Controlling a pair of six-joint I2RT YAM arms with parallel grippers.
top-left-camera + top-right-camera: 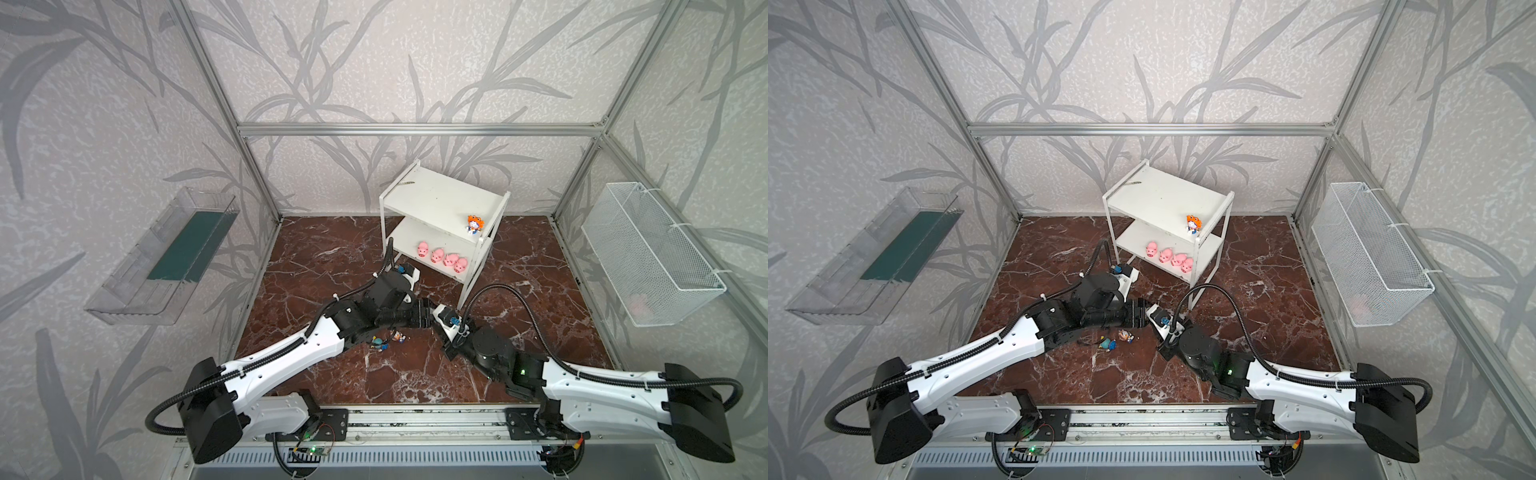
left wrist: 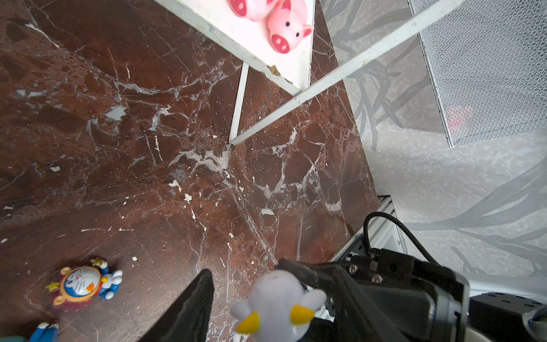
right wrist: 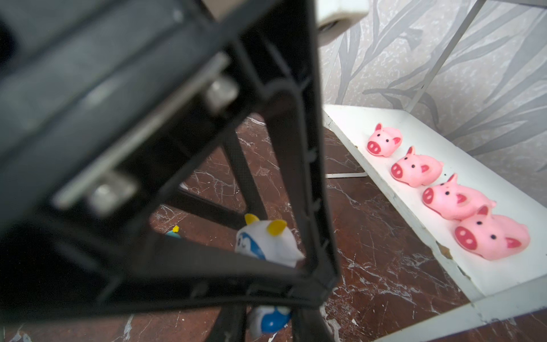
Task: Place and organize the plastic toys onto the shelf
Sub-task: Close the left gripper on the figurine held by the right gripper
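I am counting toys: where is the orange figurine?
In both top views, the orange figurine stands on the shelf's top board, near its front right corner.

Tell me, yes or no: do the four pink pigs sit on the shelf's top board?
No: the four pink pigs line the lower board; the top board carries the orange-headed figurine.

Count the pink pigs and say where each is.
4, in one row on the shelf's lower board: left-end pig, second pig, third pig, right-end pig. A pink blur in the mesh basket may be another.
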